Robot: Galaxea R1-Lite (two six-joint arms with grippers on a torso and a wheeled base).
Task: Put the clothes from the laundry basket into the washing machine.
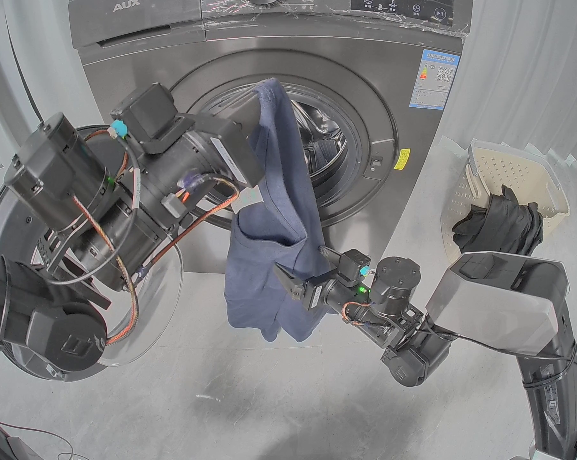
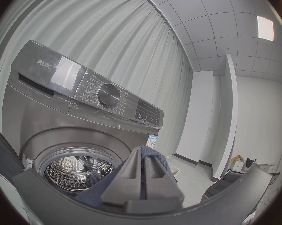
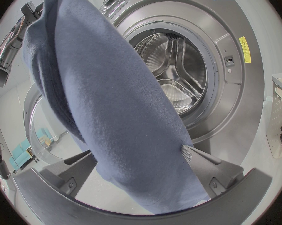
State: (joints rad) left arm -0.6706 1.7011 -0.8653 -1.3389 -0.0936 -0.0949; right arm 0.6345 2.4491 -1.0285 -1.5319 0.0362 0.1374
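The navy blue garment (image 1: pixel 272 225) hangs in the middle of the frame, before the washing machine's (image 1: pixel 391 84) open drum mouth (image 1: pixel 330 148), its top corner pinched between the fully closed jaws of the left gripper (image 2: pixel 143 177). That high hold probably lifts the cloth to the opening. Lower down, the right gripper (image 1: pixel 304 264) stands wide open, jaws astride the dangling hem, likely to gather it. At right, black clothes (image 1: pixel 502 222) wait in the laundry basket (image 1: pixel 544 180).
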